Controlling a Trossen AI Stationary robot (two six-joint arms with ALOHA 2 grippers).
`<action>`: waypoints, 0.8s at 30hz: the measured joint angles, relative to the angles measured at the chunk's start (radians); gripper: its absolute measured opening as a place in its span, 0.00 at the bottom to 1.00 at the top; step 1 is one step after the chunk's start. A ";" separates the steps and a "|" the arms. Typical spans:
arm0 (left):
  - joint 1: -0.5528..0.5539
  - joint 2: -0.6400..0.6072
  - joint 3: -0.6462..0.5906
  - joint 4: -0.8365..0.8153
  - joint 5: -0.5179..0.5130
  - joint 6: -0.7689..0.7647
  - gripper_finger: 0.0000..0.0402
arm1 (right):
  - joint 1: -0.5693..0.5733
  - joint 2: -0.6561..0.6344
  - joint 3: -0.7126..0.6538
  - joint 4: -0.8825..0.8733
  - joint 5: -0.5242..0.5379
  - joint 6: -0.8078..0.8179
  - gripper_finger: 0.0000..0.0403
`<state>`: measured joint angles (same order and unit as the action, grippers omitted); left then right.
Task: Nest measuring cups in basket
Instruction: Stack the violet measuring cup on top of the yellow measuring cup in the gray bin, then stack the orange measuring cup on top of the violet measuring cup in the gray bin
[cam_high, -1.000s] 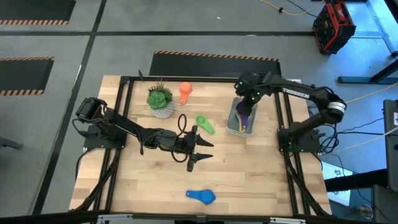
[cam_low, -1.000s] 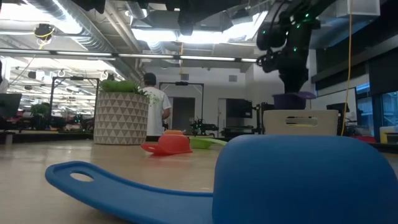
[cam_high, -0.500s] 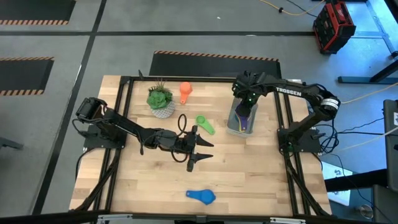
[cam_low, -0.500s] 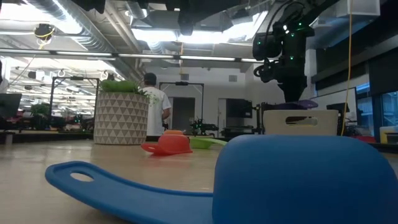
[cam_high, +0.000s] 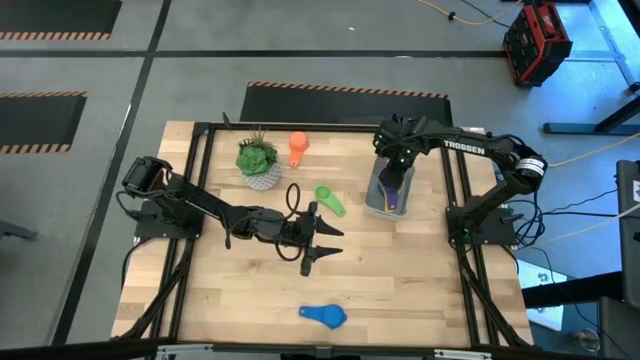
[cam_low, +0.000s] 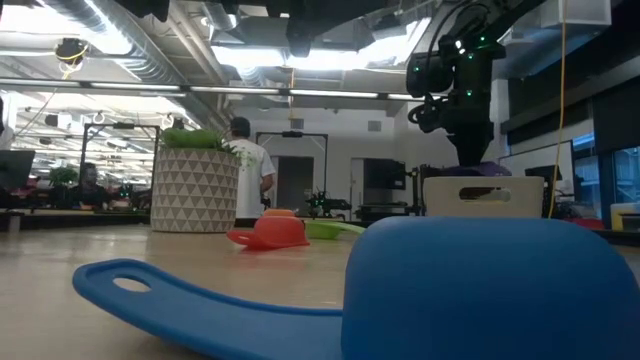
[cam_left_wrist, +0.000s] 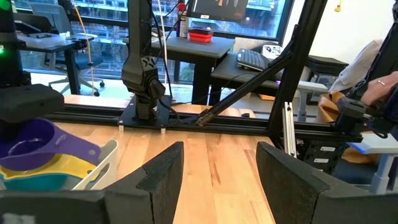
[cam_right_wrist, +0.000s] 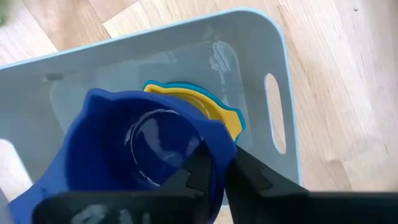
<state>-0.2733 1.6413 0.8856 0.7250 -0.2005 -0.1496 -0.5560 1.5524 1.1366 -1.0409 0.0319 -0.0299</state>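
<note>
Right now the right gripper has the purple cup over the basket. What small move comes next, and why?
Probably open the right gripper and let go. The purple cup it pinches by the rim sits inside the basket, right over the yellow cup and teal cup stacked there, so it looks nested. The left gripper waits open mid-table.

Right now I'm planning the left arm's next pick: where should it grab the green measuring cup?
By its handle, coming down from above. The green measuring cup lies flat on the table, handle angled toward the near-right, clear of the left claw and the basket.
</note>
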 joint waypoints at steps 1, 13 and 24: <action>0.000 0.000 0.000 0.000 0.000 0.000 0.48 | 0.000 0.000 0.000 0.000 0.000 0.000 0.12; 0.000 0.000 0.000 0.000 0.000 0.000 0.48 | 0.000 0.000 0.000 0.000 0.001 0.000 0.29; 0.000 0.000 0.000 0.000 0.000 0.000 0.48 | 0.000 0.000 0.000 0.001 0.002 0.000 0.30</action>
<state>-0.2733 1.6413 0.8856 0.7250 -0.2008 -0.1494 -0.5560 1.5520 1.1366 -1.0401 0.0334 -0.0303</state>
